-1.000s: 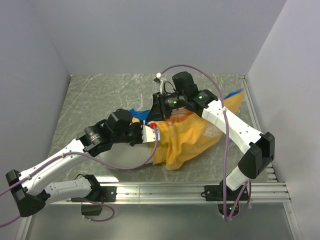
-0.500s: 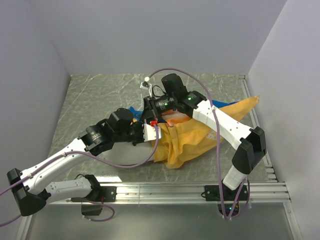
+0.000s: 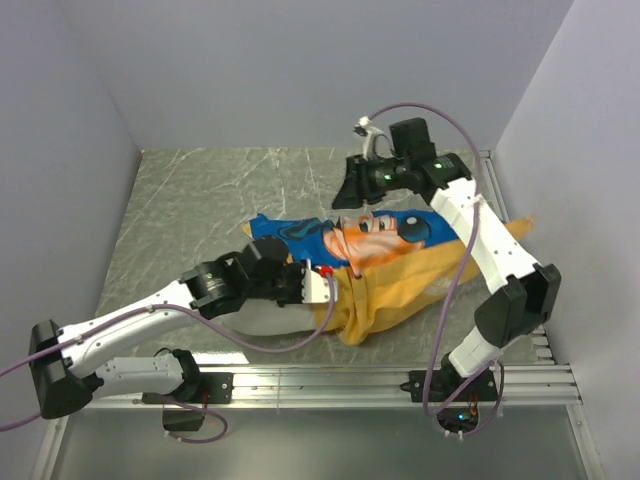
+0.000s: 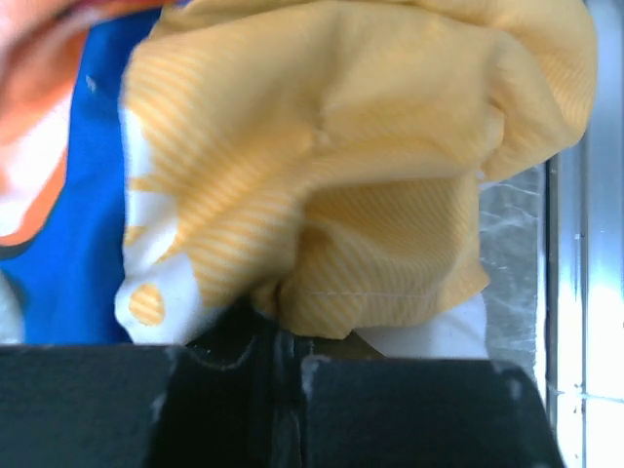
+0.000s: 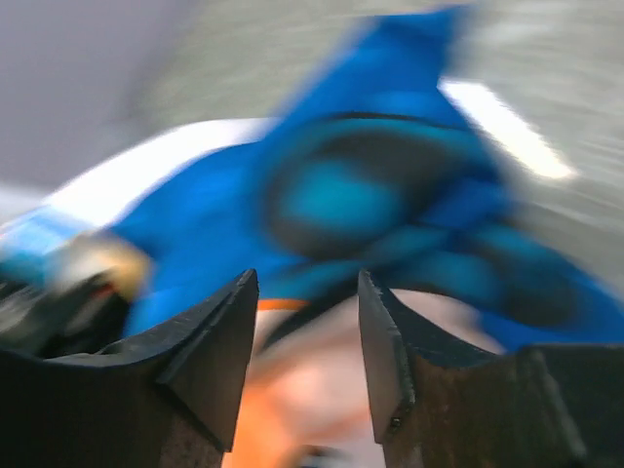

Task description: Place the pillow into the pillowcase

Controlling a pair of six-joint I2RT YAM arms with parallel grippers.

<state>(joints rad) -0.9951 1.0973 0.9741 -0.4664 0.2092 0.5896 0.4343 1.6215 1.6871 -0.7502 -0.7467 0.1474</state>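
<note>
The pillowcase [image 3: 375, 238] lies mid-table, its blue face with the cartoon mouse turned up and its orange-yellow side [image 3: 400, 290] bunched at the near edge. My left gripper [image 3: 326, 286] is shut on a fold of the orange-yellow cloth [image 4: 322, 195], which fills the left wrist view. The white pillow [image 3: 262, 318] shows as a strip under my left arm; most of it is hidden. My right gripper [image 3: 353, 196] is open and empty, held above the far edge of the blue face [image 5: 322, 195]; its view is blurred by motion.
Grey walls close in the marbled table [image 3: 200, 200] on the left, back and right. A metal rail [image 3: 330, 382] runs along the near edge. The purple cables loop over both arms.
My right gripper has swung from over the left gripper to the back right, and the case has unfolded to show the blue mouse face. My left gripper has shifted slightly nearer and to the right.
</note>
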